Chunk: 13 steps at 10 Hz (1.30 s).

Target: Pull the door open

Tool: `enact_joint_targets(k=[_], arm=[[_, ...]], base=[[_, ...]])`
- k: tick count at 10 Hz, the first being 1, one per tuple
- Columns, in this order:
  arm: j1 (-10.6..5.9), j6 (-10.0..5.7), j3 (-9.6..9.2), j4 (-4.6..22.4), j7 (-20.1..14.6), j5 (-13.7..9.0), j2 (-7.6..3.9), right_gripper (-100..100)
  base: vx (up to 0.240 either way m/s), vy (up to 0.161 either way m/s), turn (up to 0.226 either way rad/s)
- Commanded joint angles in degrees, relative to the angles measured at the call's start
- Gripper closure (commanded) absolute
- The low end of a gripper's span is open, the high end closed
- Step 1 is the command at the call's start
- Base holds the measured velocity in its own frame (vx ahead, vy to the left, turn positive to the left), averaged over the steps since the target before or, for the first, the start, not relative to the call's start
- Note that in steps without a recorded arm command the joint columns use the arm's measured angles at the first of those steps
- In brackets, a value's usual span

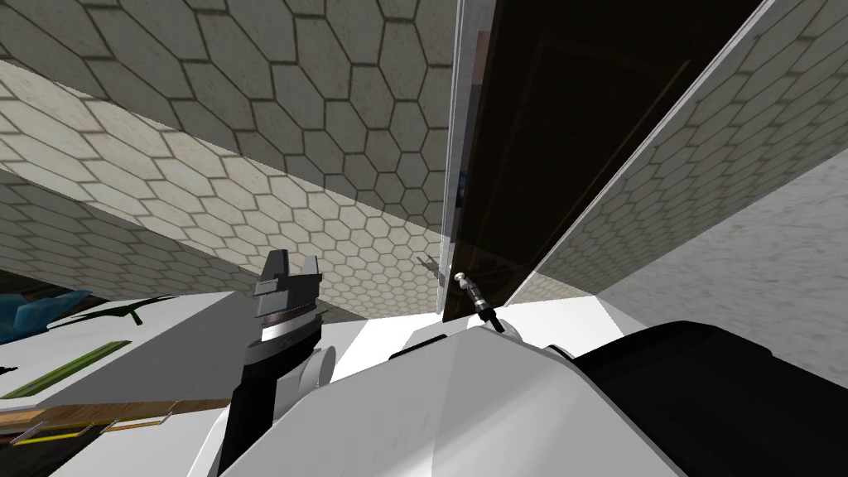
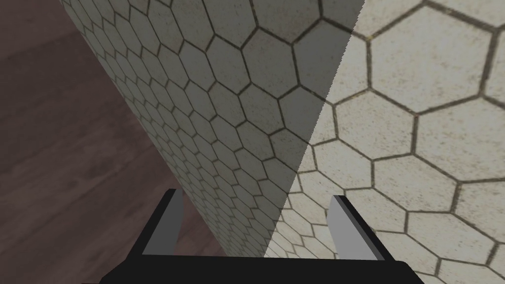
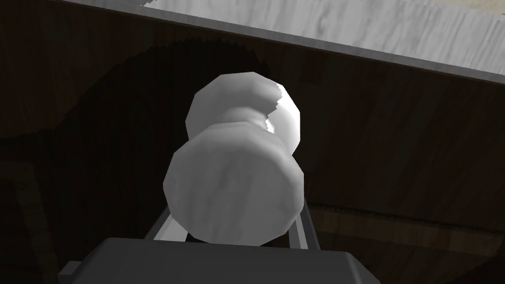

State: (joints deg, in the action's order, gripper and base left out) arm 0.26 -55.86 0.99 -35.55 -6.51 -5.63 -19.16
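Observation:
A dark brown door point(image 1: 563, 124) stands straight ahead between hexagon-tiled walls, with a white frame point(image 1: 452, 166) along its left edge. Its round silver-white knob point(image 1: 459, 279) sits low near that edge; it shows close up as the knob point(image 3: 236, 172) in the right wrist view. My right gripper point(image 3: 234, 228) is shut on the knob, one finger pressing each side, and appears small in the head view as the right gripper point(image 1: 474, 296). My left gripper point(image 1: 287, 269) is raised to the left of the door, open and holding nothing, fingers point(image 2: 172, 222) pointing at a tiled wall corner.
Hexagon-tiled wall point(image 1: 248, 99) runs close on the left, and another tiled wall point(image 1: 712, 166) on the right. A white counter point(image 1: 166, 331) with green and blue items lies at my far left. A grey wall point(image 1: 762, 265) stands at right. Brown floor point(image 2: 59, 148) lies beside the tiled corner.

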Motion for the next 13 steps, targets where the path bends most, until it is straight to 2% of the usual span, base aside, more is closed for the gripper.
enact_joint_targets(k=[1, 4, 6, 7, 8, 10, 11, 13], arm=[[-0.41, 0.2, -1.41, -0.43, -2.86, -1.32, 0.67, 100], [-0.62, 0.41, -1.9, -0.38, -6.33, -2.39, 0.65, 100], [-1.04, 0.85, -2.9, -0.29, -10.01, -4.52, 0.61, 100], [-1.04, 0.85, -2.9, -0.29, -11.08, -4.52, 0.61, 100], [-1.25, 1.06, -3.39, -0.25, -12.95, -5.59, 0.59, 100], [-1.25, 1.06, -3.39, -0.25, -13.45, -5.59, 0.59, 100], [-1.46, 1.28, -3.89, -0.2, -15.83, -6.66, 0.57, 100], [-1.46, 1.28, -3.89, -0.13, -15.83, -6.66, 0.57, 100]], base=[[-0.078, -0.039, 0.101], [-0.06, -0.022, 0.05], [-0.07, -0.025, 0.091], [-0.059, -0.029, 0.035], [-0.053, -0.026, 0.067], [-0.028, -0.012, 0.019], [-0.028, -0.012, 0.062], [-0.026, -0.014, 0.019]])
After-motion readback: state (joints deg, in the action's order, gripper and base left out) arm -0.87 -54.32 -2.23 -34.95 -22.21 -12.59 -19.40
